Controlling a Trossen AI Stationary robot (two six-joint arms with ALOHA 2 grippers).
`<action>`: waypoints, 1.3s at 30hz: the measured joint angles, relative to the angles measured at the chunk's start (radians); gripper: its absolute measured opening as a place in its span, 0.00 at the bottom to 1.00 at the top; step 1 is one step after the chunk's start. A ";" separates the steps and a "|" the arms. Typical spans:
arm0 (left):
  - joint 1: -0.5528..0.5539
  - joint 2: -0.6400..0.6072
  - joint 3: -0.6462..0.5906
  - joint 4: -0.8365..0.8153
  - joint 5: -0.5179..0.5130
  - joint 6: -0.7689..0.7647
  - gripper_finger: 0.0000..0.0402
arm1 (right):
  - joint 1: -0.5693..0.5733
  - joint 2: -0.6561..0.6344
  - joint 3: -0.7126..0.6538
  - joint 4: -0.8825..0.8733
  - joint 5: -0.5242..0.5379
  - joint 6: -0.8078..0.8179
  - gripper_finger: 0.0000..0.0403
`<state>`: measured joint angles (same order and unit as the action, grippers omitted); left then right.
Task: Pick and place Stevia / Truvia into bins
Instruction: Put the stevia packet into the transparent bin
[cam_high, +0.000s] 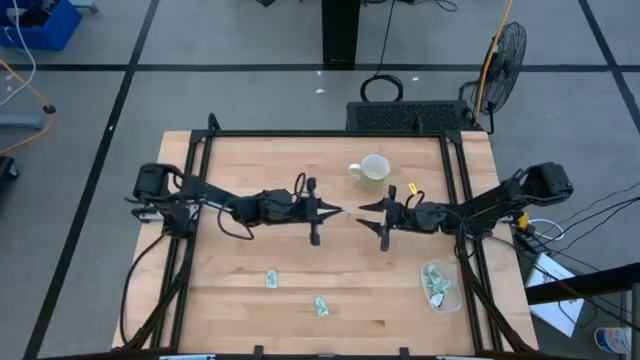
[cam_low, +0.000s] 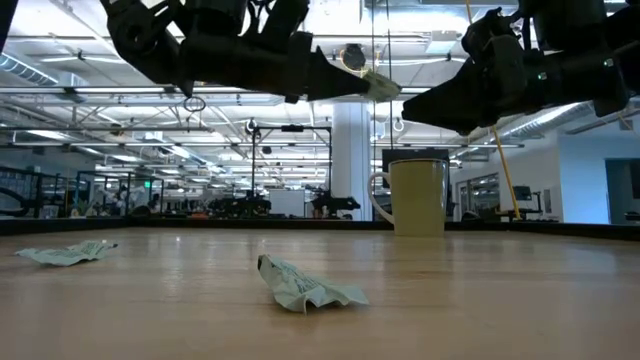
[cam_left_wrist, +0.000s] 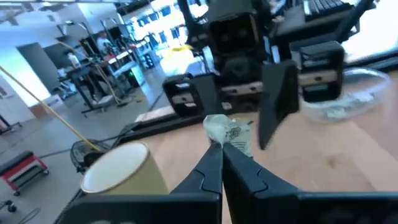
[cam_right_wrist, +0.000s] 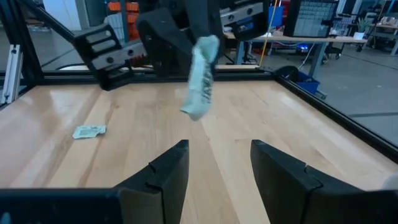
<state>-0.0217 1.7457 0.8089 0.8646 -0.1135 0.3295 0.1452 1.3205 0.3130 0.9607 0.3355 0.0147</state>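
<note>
My left gripper (cam_left_wrist: 219, 146) is pinched shut on one Stevia sachet (cam_left_wrist: 229, 134), held up off the table near its middle. Directly facing it, just beyond the sachet, my right gripper (cam_right_wrist: 217, 163) waits with its fingers spread, nothing between them; the sachet hangs right ahead of that gap, so I judge this to be a handover in mid-air, not yet taken.

Beyond the right gripper, back along its arm and toward the table's near right corner, sits the clear tub (cam_high: 439, 285), already with several sachets in it. On the table in front of my left gripper's side, two crumpled sachets lie loose: one (cam_high: 271, 279) nearer the left arm, another (cam_high: 321, 306) closer to the front edge. The white mug (cam_high: 372, 171) stands behind both grippers, untouched.

So: several binned, one in transit, two I can see left to fetch.
</note>
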 joint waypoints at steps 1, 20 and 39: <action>0.001 0.002 0.000 0.008 0.001 -0.005 0.02 | 0.000 0.000 0.000 0.002 0.000 0.000 0.41; 0.013 0.104 0.209 -0.152 0.016 -0.051 0.07 | -0.008 0.000 0.000 0.083 -0.001 0.000 0.41; 0.012 0.114 0.220 -0.156 -0.016 -0.062 0.08 | -0.008 0.000 0.000 0.030 0.001 -0.011 0.02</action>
<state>-0.0094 1.8599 1.0286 0.7085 -0.1299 0.2672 0.1368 1.3201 0.3130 0.9904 0.3363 0.0038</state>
